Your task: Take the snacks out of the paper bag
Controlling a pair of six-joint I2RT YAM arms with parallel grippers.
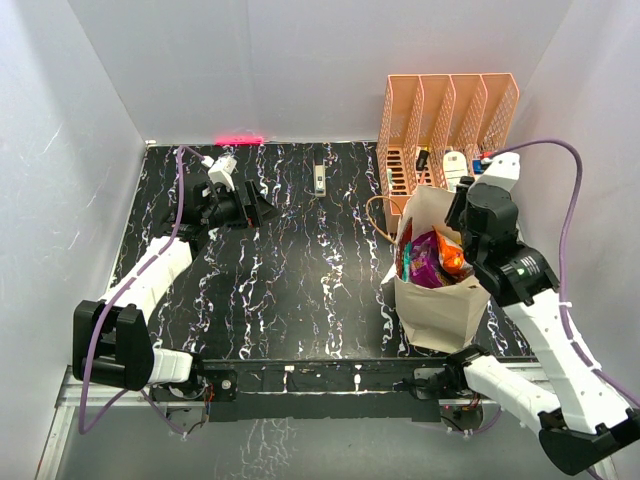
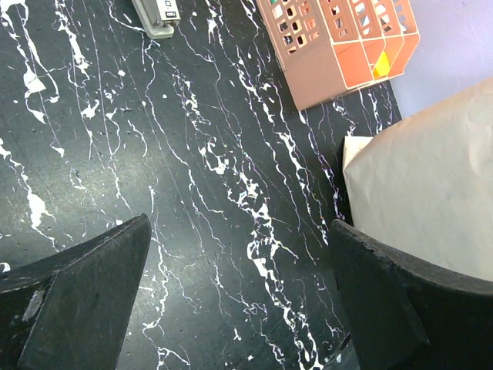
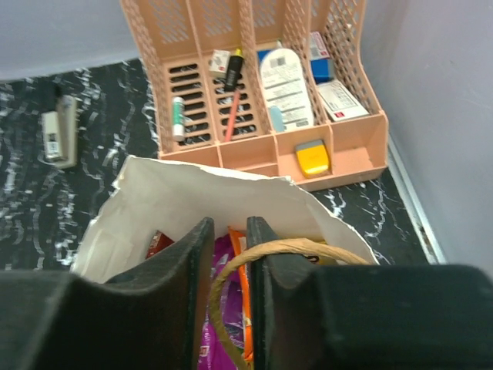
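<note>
From above, the left claw (image 1: 262, 212) hangs released over the bare table (image 1: 300, 290) at upper left, its arm stretched forward. The right claw (image 1: 460, 222) points nearly level over the paper bag (image 1: 435, 305), which stands upright at right with its mouth up and the snacks (image 1: 432, 258) on end inside.

In the left wrist view the fingers are spread wide and hold nothing.

In the right wrist view the fingers are narrowed to a slit over an orange packet (image 3: 240, 308); I cannot tell whether they grip it.

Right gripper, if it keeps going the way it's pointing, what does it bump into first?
Probably the far rim of the paper bag or the pink organizer behind it: the right gripper points nearly level across the open top, though orange shows between its jaws. The brown cord handle loops close by, so depth is unclear.
</note>
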